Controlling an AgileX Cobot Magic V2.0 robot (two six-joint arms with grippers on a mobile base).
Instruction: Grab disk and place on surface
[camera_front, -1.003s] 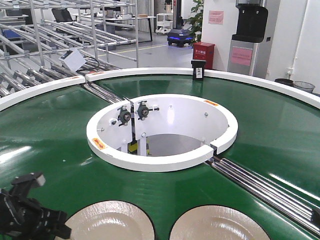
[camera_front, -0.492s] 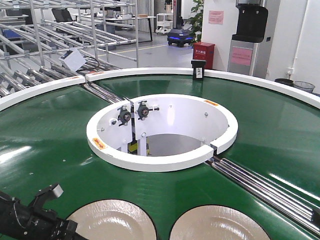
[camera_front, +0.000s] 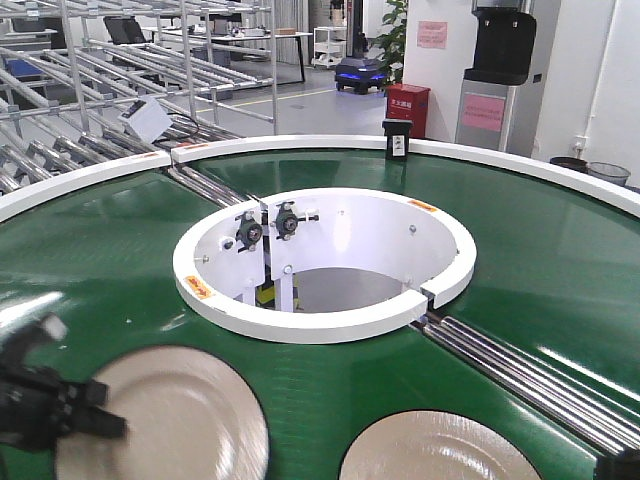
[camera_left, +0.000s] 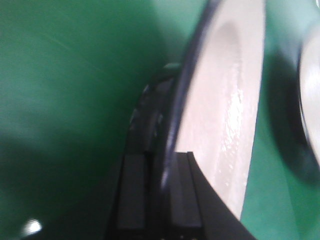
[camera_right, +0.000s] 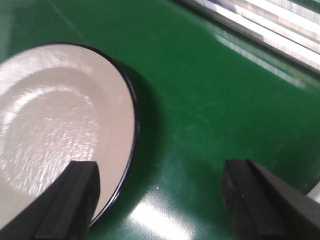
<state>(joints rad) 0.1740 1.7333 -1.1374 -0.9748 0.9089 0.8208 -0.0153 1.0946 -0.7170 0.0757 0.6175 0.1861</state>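
The left gripper (camera_left: 159, 170) is clamped on the rim of a disk (camera_front: 170, 420): in its wrist view the dark edge runs straight down between the two black fingers (camera_left: 131, 195), one on each side, though that view is blurred. From the front the gripper is a dark smear at the lower left, with the pale, dark-rimmed disk reaching out from it to the right over the green belt (camera_front: 540, 250). A shadow on the belt under the disk suggests it is off the belt, but I cannot tell for sure. The right gripper (camera_right: 160, 170) hangs with its fingers spread wide and nothing between them, above bare belt just beside a second disk (camera_right: 50, 130), whose right edge passes under the left finger. This second disk lies flat on the belt at the bottom of the front view, apart from the held one. Farther out are the belt's white ring (camera_front: 320, 325) and a strip of metal rollers (camera_front: 520, 370) crossing the belt on the right.
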